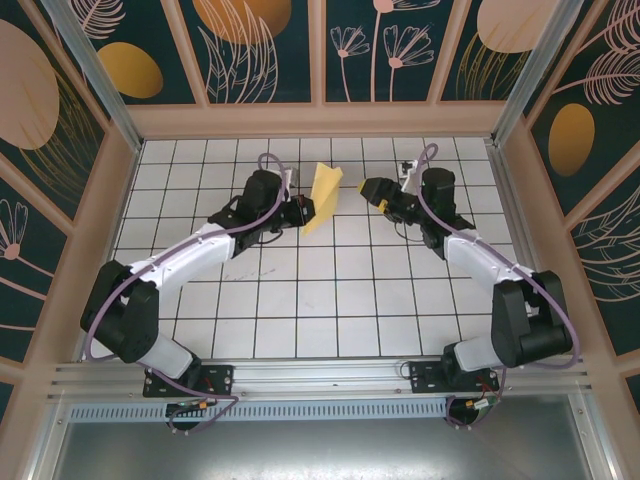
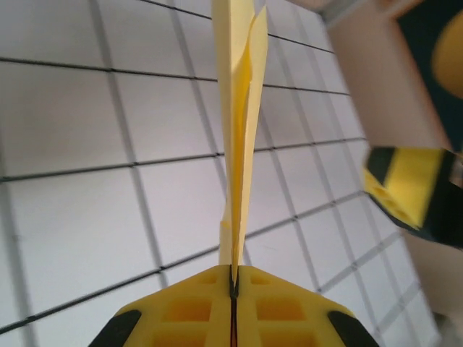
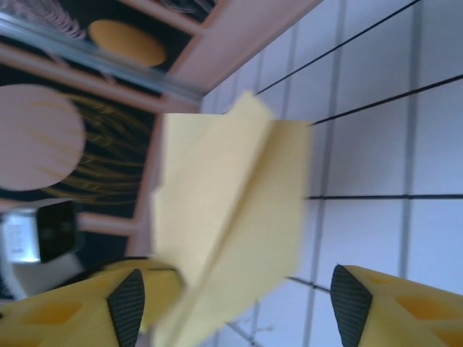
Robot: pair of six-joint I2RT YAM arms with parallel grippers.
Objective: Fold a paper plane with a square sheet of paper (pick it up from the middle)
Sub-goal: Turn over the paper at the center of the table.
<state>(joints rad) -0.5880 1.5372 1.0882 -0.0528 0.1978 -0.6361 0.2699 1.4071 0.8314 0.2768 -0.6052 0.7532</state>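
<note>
The pale-yellow sheet of paper is folded into a slim, pointed paper plane (image 1: 323, 192) and held up off the tiled floor at the back middle. My left gripper (image 1: 304, 212) is shut on its lower end. In the left wrist view the folded layers (image 2: 241, 108) rise edge-on from between my closed yellow fingertips (image 2: 235, 280). My right gripper (image 1: 372, 190) stands open just right of the paper, apart from it. In the right wrist view the plane's flat side (image 3: 231, 202), with its centre crease, hangs ahead of the open right gripper (image 3: 239, 303).
The white tiled floor (image 1: 300, 300) has wooden side walls (image 1: 120, 180) and a wooden back wall (image 1: 320, 120) close behind the paper. The right gripper's yellow tip (image 2: 405, 189) sits near the right edge of the left wrist view.
</note>
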